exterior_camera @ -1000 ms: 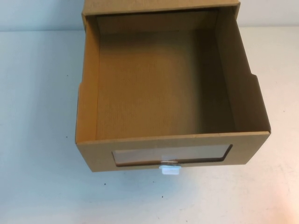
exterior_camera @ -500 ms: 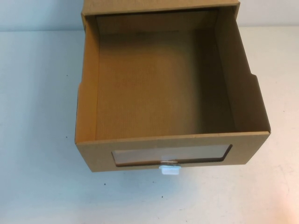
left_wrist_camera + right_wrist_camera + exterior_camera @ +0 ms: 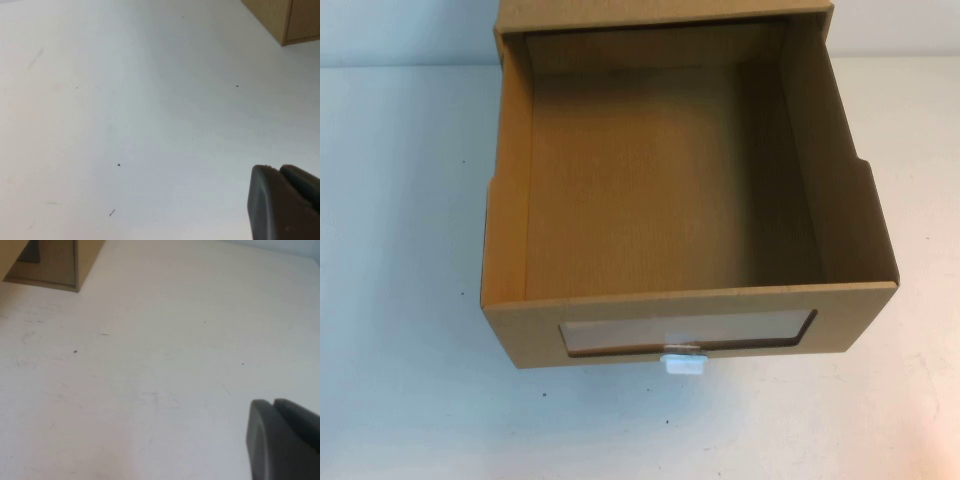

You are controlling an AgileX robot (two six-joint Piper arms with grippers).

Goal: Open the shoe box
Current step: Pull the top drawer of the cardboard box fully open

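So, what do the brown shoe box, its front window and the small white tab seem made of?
Brown shoe box: likely corrugated cardboard, matte, fine ribbing inside. Front window: perhaps clear plastic film, pale sheen. Small white tab: probably smooth plastic. Left gripper and right gripper hang over the white table beside the box, jaws shut.

The shoe box [image 3: 525,335] is plain tan cardboard. Its inside floor is a darker brown with a fine ribbed grain. The front panel has a pale cream-grey window [image 3: 620,335] and a small white pull tab [image 3: 683,362]. The surface [image 3: 400,250] is white, flecked with tiny dark specks. The left gripper [image 3: 280,172] and right gripper [image 3: 274,404], each above the surface, are dark grey.
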